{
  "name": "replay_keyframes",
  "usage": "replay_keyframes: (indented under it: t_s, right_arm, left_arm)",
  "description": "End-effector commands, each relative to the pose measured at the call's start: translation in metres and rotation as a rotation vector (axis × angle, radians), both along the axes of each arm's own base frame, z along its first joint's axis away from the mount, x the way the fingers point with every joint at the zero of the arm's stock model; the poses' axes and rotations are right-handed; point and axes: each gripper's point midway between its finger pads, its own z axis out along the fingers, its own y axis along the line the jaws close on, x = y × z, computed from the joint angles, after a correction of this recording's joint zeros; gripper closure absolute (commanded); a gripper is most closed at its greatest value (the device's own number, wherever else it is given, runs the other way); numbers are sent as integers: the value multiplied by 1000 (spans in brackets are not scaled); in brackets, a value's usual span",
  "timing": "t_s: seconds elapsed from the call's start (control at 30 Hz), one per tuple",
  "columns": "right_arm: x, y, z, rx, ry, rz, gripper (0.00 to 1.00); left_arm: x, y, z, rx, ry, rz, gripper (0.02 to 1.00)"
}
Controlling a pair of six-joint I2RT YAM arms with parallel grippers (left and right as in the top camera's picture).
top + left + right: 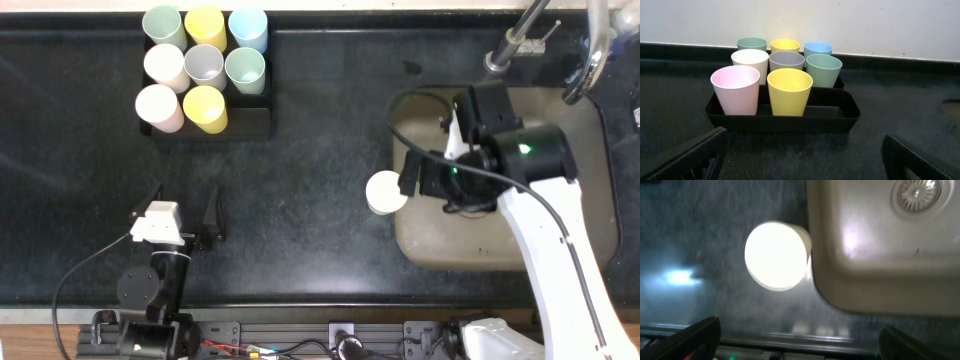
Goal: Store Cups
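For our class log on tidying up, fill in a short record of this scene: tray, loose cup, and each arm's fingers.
tray: black, holds eight cups, one corner slot free
loose cup: white, on the counter at the sink edge
left fingers: open, facing the tray
right fingers: open, near the loose cup

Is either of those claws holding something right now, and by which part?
Nothing is held. The left claw and right claw are open and empty; the white cup sits free beside the sink.
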Motion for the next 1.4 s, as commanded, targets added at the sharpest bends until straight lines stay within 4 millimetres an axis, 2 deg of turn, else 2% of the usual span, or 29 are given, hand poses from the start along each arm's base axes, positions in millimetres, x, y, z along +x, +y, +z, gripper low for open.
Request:
replay_keyframes:
  t_s: [0.03, 0.23, 0.53, 1.03, 1.27, 1.3, 1.33, 1.37, 1.4]
  right_arm:
    - [17, -3, -9, -52, -33, 40, 3]
    - [28, -1, -30, -92, -16, 91, 3]
    - [21, 3, -72, -125, 26, 134, 3]
    - [21, 2, -99, -128, 16, 137, 3]
    - [23, 2, -108, -125, 2, 132, 51]
    - [24, 2, -110, -124, -1, 131, 126]
    - [25, 3, -111, -124, -4, 131, 345]
    - [26, 3, -112, -123, -6, 129, 895]
    - [28, 3, -113, -123, -7, 124, 961]
  left_arm:
    - [0, 2, 0, 17, -7, 3, 18]
    - [0, 2, 0, 17, -7, 3, 18]
    - [0, 2, 0, 17, -7, 3, 18]
    - [0, 2, 0, 18, -7, 3, 18]
    - [0, 2, 0, 17, -7, 3, 20]
    - [0, 2, 0, 17, -7, 3, 20]
    - [0, 2, 0, 17, -7, 3, 18]
    - [0, 2, 0, 18, -7, 3, 20]
    - [0, 2, 0, 17, -7, 3, 18]
